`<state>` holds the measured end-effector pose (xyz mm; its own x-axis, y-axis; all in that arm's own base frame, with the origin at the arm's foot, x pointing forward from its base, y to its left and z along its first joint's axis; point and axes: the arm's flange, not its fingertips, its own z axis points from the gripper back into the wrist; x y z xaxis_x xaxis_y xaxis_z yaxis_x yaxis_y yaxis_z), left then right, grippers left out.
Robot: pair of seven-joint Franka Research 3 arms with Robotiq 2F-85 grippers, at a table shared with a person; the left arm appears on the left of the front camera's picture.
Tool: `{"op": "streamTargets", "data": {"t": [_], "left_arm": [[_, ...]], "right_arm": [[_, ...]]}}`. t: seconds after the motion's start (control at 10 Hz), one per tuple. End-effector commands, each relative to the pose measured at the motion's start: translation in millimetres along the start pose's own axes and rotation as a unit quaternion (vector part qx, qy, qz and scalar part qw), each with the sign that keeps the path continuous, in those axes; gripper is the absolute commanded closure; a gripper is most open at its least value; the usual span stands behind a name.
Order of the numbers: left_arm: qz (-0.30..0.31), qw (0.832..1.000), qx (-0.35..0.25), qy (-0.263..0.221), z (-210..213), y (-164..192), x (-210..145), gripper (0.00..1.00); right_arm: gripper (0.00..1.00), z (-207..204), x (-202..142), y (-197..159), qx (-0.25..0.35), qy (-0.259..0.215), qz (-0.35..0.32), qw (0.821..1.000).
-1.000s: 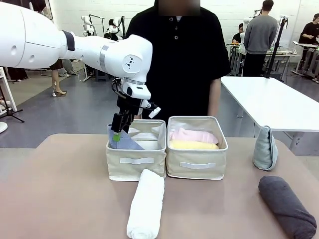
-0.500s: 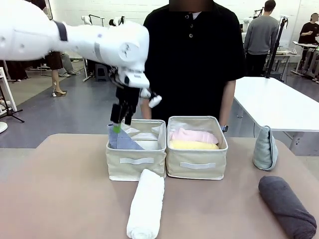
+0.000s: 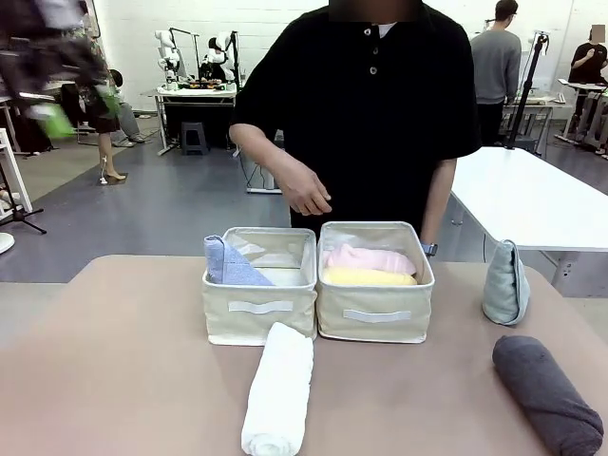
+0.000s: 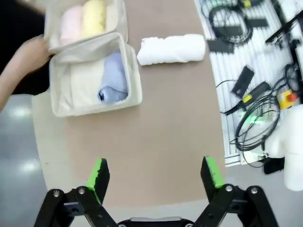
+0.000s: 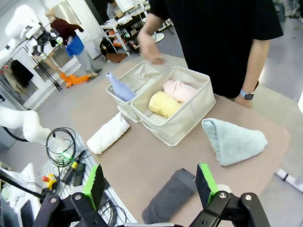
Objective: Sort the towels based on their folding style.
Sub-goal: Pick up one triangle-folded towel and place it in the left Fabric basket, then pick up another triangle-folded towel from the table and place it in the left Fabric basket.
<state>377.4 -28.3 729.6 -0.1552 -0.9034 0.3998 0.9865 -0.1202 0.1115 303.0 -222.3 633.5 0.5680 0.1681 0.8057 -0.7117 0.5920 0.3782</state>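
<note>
A light blue folded towel (image 3: 228, 264) leans in the left cream bin (image 3: 258, 307). The right bin (image 3: 375, 313) holds the pink roll (image 3: 370, 257) and the yellow roll (image 3: 370, 276). In front of the bins lies a white roll (image 3: 278, 388). A dark grey roll (image 3: 546, 394) and a pale teal wedge (image 3: 504, 283) sit at the right. My left gripper (image 4: 155, 172) is open and empty, high above the table's left side, and blurred in the front view. My right gripper (image 5: 149, 182) is also open and empty, above the dark grey roll (image 5: 173, 194) and the teal wedge (image 5: 232, 139).
A person in black stands at the far side, one hand (image 3: 304, 190) held above the bins. Cables and electronics (image 4: 255, 94) lie beyond the table's near edge. A white table (image 3: 532, 199) stands behind at the right.
My left gripper has let go of the light blue towel in the left bin and swung up and away to the left. The person's hand has come over the bins.
</note>
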Motion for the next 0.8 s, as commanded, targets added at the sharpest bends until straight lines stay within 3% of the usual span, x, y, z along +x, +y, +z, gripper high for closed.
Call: {"op": "streamTargets", "data": {"t": [0.0,0.2,0.3,0.4,0.5,0.7], "left_arm": [[0.060,0.998,-0.005,-0.017,-21,-13,-54,0.00],[0.111,0.993,-0.019,-0.020,-38,-14,-77,0.00],[0.140,0.990,-0.019,-0.004,-39,-12,-79,0.00],[0.152,0.987,-0.010,0.043,-41,-13,-80,0.00],[0.114,0.993,-0.021,-0.026,-32,-20,-97,0.00],[0.114,0.993,-0.021,-0.026,-32,-20,-97,0.00]], "right_arm": [[0.00,0,1,1,0.007,-0.009,0.006,1.000],[0.00,0,1,1,0.007,-0.009,0.006,1.000],[0.00,0,1,1,0.007,-0.009,0.006,1.000],[0.00,0,1,1,0.007,-0.009,0.006,1.000],[0.00,0,1,1,0.007,-0.009,0.006,1.000],[0.00,0,1,1,0.007,-0.009,0.006,1.000]]}}
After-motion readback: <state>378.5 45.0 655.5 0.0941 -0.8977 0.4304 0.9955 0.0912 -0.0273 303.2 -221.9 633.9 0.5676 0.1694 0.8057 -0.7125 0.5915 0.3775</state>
